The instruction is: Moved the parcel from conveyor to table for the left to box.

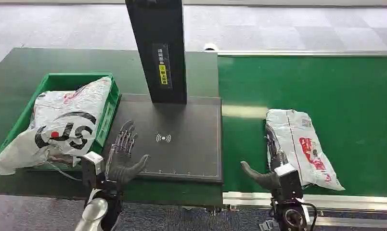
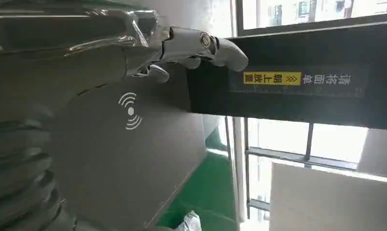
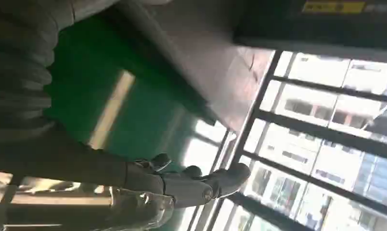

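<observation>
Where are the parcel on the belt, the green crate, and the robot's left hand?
parcel [image 1: 302, 147]: head view, middle of the wrapper.
green crate [image 1: 61, 79]: head view, far rim.
left hand [image 1: 124, 156]: head view, middle of the hand.

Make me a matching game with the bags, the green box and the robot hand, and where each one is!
Things:
1. parcel with red print
2. parcel with black letters
3. left hand
4. black post

Places:
A. inside the green crate
B. standing at the back of the dark pad
C. lying on the green conveyor
D. over the front left part of the dark pad

Pairs: 1-C, 2-A, 3-D, 4-B
</observation>
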### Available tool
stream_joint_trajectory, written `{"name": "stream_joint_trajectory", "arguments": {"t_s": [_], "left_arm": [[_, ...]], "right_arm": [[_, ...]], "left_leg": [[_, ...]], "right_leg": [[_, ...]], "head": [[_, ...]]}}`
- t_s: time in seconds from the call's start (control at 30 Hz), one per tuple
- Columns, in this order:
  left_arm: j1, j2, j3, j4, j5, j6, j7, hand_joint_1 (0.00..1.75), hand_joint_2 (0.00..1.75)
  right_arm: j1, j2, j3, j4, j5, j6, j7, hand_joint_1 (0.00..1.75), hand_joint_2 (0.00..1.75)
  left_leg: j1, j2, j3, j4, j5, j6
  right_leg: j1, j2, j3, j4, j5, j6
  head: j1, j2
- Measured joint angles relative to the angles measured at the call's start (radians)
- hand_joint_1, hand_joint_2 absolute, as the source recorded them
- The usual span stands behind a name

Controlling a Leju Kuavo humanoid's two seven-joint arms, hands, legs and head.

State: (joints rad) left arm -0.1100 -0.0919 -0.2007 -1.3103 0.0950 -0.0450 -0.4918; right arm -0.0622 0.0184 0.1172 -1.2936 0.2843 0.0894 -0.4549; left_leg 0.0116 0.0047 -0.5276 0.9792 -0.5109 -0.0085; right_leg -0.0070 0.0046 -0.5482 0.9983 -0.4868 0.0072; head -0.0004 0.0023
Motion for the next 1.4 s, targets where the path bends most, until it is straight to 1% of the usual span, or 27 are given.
{"name": "stream_joint_trajectory", "arguments": {"t_s": [0.07,0.13,0.27,0.4,0.43,0.53,0.6,0.67,0.73,0.8,0.87,1.03,1.07,1.1,1.13,1.23,1.4], "left_arm": [[0.011,0.0,0.002,-0.015,-0.007,0.001,0.009,0.0,1.75],[0.023,0.0,0.003,-0.028,-0.012,0.002,0.015,0.0,1.75],[0.032,0.0,0.011,-0.044,-0.015,0.003,0.019,0.0,1.75],[0.038,0.001,0.015,-0.056,-0.016,0.007,0.029,0.0,1.75],[0.041,0.003,0.016,-0.063,-0.016,0.007,0.037,0.0,1.75],[0.042,0.005,0.019,-0.077,-0.011,0.007,0.052,0.0,1.75],[0.041,0.004,0.024,-0.083,-0.015,0.003,0.062,0.0,1.75],[0.038,0.0,0.026,-0.084,-0.026,-0.005,0.073,0.0,1.75],[0.034,-0.005,0.027,-0.085,-0.038,-0.008,0.084,0.0,1.75],[0.03,-0.01,0.029,-0.085,-0.047,-0.009,0.094,0.0,1.75],[0.024,-0.014,0.031,-0.083,-0.053,-0.009,0.098,0.0,1.75],[0.022,-0.015,0.031,-0.082,-0.054,-0.009,0.098,0.0,1.75],[0.003,-0.025,0.031,-0.062,-0.056,-0.009,0.102,0.0,1.75],[0.0,-0.026,0.031,-0.059,-0.056,-0.009,0.103,0.0,1.75],[-0.005,-0.027,0.031,-0.054,-0.056,-0.009,0.103,0.0,1.75],[-0.013,-0.03,0.031,-0.045,-0.056,-0.006,0.103,0.0,1.75],[0.001,-0.03,0.032,-0.052,-0.054,0.006,0.104,0.0,1.75]], "right_arm": [[-0.007,-0.01,-0.025,0.008,0.091,-0.138,0.055,0.0,1.75],[-0.016,-0.024,-0.071,0.024,0.141,-0.228,0.081,0.0,1.75],[-0.022,-0.042,-0.125,0.044,0.179,-0.268,0.095,0.0,1.75],[-0.036,-0.055,-0.151,0.072,0.365,-0.425,0.191,0.0,1.75],[-0.045,-0.064,-0.163,0.089,0.429,-0.455,0.235,0.0,1.75],[-0.059,-0.079,-0.186,0.13,0.571,-0.497,0.316,0.0,1.75],[-0.068,-0.079,-0.191,0.155,0.646,-0.462,0.365,0.0,1.75],[-0.074,-0.078,-0.191,0.178,0.714,-0.373,0.434,0.0,1.75],[-0.075,-0.076,-0.19,0.202,0.799,-0.272,0.539,0.0,1.75],[-0.075,-0.07,-0.189,0.225,0.853,-0.184,0.612,0.0,1.75],[-0.079,-0.067,-0.185,0.257,0.87,-0.118,0.643,0.0,1.75],[-0.079,-0.067,-0.184,0.264,0.871,-0.109,0.645,0.0,1.75],[-0.12,-0.069,-0.164,0.359,0.853,-0.017,0.626,0.68,1.75],[-0.128,-0.07,-0.161,0.373,0.848,0.001,0.618,0.68,1.75],[-0.137,-0.072,-0.158,0.386,0.845,0.013,0.612,1.75,1.75],[-0.153,-0.078,-0.14,0.425,0.832,0.023,0.583,1.75,1.75],[-0.16,-0.078,-0.127,0.441,0.782,-0.03,0.541,1.75,1.75]], "left_leg": [[0.0,0.0,0.0,0.0,0.0,0.0],[0.0,-0.001,0.0,0.0,0.0,0.0],[0.0,0.0,0.0,0.0,0.0,0.0],[0.0,-0.001,0.0,0.0,0.0,0.0],[0.0,-0.001,0.0,0.0,0.0,0.0],[0.0,-0.001,0.0,0.0,0.0,0.0],[0.0,-0.001,0.0,0.0,0.0,0.0],[0.0,-0.001,0.0,0.0,0.0,0.0],[0.0,-0.002,0.0,0.0,0.0,0.0],[0.0,-0.003,0.0,0.0,0.0,0.0],[0.0,-0.003,0.0,0.0,0.0,0.0],[0.0,-0.003,0.0,0.0,0.0,0.0],[0.0,0.002,0.006,0.0,0.0,0.0],[0.0,0.003,0.008,0.0,0.0,0.0],[0.0,0.004,0.01,0.0,-0.001,0.0],[0.0,0.007,0.013,0.0,-0.001,0.0],[0.0,0.006,0.013,0.0,0.0,0.001]], "right_leg": [[0.0,0.0,0.0,0.0,0.0,0.0],[0.0,-0.002,0.001,0.0,0.0,0.0],[0.0,-0.002,0.0,0.0,0.0,0.0],[0.0,-0.003,0.001,0.0,0.0,0.0],[0.0,-0.002,0.001,0.0,0.0,0.0],[0.0,-0.002,0.001,0.0,0.0,0.0],[0.0,-0.002,0.001,0.0,0.0,0.0],[0.0,-0.002,0.001,0.0,0.0,0.0],[0.0,-0.004,0.001,0.0,0.0,0.0],[0.0,-0.004,0.001,0.0,0.0,0.0],[0.0,-0.003,0.001,0.0,0.0,0.0],[0.0,-0.003,0.001,0.0,0.0,0.0],[0.0,0.0,0.005,-0.001,0.0,0.0],[0.0,0.001,0.006,-0.001,0.0,0.0],[0.0,0.002,0.008,-0.001,0.0,0.0],[0.0,0.004,0.012,-0.001,0.0,0.0],[0.0,0.004,0.013,-0.001,0.003,0.001]], "head": [[0.0,0.0],[0.0,0.0],[0.0,0.0],[0.0,0.0],[0.0,0.0],[0.0,0.0],[0.0,0.0],[0.0,0.0],[0.0,0.0],[0.0,0.0],[0.0,0.0],[0.0,0.0],[0.0,0.0],[0.0,0.0],[0.0,0.0],[0.0,0.0],[0.0,0.0]]}}
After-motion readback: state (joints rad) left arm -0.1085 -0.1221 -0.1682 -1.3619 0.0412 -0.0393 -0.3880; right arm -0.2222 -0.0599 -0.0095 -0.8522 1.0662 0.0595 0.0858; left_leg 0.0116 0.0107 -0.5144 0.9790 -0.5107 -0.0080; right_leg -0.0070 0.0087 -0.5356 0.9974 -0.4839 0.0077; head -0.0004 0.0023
